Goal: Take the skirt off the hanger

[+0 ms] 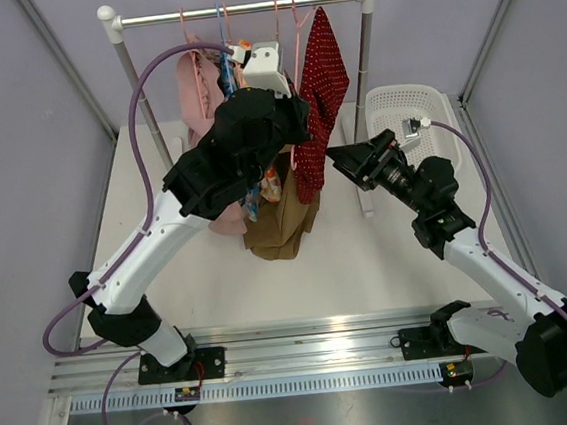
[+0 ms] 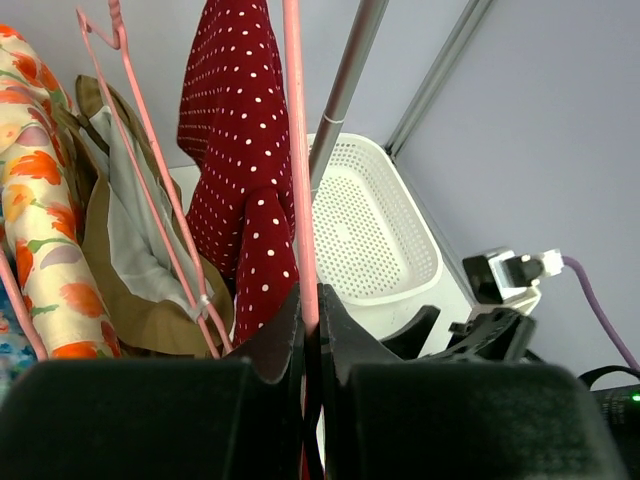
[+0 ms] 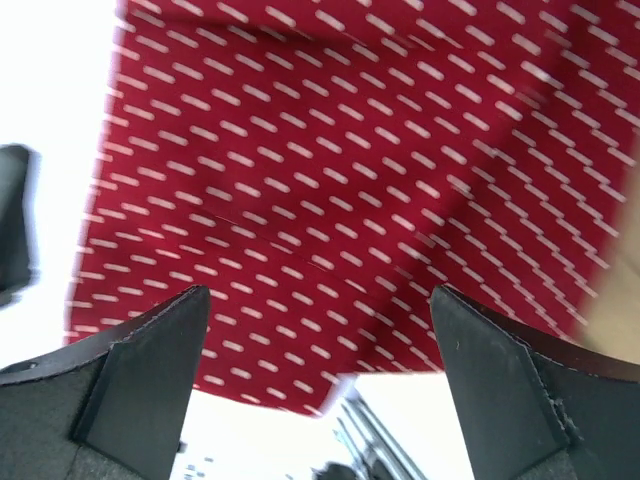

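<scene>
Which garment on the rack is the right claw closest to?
The red white-dotted skirt, rightmost on the rail; the right claw points straight at it.

Red dotted skirt (image 3: 330, 200), blurred, hand (image 3: 320, 297) apparently spread wide

Pretty clearly a robotics lab test booth, not a home: plain lavender-grey wall panels (image 1: 16, 148) in metal framing (image 1: 63, 63), robot arms (image 1: 156, 240) bolted to a rail (image 1: 307, 356), and a mini clothes rack (image 1: 244, 8) on a white surface (image 1: 369, 265).

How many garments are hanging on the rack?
5: pink garment at the left, blue patterned and floral garments beside it, brown garment low in the middle, red dotted skirt at the right. The left arm may hide more.
</scene>
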Robot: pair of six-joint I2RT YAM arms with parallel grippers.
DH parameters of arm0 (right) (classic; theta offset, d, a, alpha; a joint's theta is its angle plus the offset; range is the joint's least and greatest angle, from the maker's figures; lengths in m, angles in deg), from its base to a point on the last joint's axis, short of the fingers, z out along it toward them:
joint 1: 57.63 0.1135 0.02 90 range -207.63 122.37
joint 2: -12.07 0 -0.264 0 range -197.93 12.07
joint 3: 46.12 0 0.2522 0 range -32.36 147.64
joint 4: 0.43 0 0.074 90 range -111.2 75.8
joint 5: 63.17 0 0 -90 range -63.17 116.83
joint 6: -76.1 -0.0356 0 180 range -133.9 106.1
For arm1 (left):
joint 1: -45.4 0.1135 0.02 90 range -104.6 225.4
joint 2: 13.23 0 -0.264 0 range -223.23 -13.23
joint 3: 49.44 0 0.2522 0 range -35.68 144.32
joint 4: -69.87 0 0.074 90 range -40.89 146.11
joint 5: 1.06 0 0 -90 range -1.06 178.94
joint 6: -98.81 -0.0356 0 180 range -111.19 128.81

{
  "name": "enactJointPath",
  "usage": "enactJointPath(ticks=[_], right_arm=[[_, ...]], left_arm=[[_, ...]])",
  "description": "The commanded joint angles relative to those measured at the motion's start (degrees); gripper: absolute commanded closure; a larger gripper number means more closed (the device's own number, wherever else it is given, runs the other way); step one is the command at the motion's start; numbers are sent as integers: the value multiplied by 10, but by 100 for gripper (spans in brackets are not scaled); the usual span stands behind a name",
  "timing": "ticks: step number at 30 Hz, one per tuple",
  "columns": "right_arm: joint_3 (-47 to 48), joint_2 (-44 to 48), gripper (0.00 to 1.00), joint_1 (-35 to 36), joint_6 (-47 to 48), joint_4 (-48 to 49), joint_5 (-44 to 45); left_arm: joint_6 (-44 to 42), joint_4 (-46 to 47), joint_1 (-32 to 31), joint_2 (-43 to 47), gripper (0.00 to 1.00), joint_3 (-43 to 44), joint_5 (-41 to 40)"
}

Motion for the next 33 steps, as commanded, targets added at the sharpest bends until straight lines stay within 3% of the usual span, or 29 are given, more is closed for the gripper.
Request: enactJointPath(ticks=[1,8,20,33], right_arm=[[10,-8,0,5,-62,154,-6],[19,-54,1,5,-119,219,-24],[3,47,0,5,-31,26,7],[-53,-16,1,6,-69,121,0]], left_arm=[[1,76,-3,44,100,4,-4],[5,85,-3,48,100,-2,-1],[1,89,-3,52,100,-3,1],[17,117,-8,57,100,-4,25]])
